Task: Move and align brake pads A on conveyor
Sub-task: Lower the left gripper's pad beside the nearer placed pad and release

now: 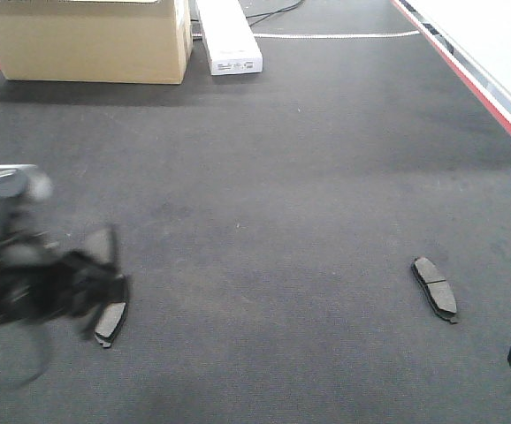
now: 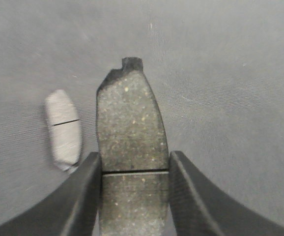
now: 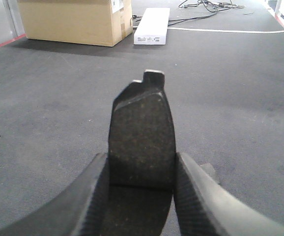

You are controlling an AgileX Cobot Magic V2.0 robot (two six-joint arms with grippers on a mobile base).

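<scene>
Left end effector (image 2: 134, 196) pinching one brake pad (image 2: 129, 128) above the conveyor (image 1: 282, 177), beside a second pad (image 2: 63, 130). Right end effector (image 3: 141, 196) clamped on another pad (image 3: 142, 137). Fourth pad (image 1: 435, 287) lying flat. Cardboard box (image 1: 87, 40) closed, contents unseen.

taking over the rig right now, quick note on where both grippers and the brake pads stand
Left gripper: shut on a brake pad, held over the conveyor at its left side. A second pad lies flat on the belt just beside it.
Right gripper: shut on another pad, raised above the belt.
A fourth pad lies alone at the right side of the belt, angled.
Done: two pads are down, two are picked up.
Left: set both held pads down, then line the pads up; they are not yet in a row.
</scene>
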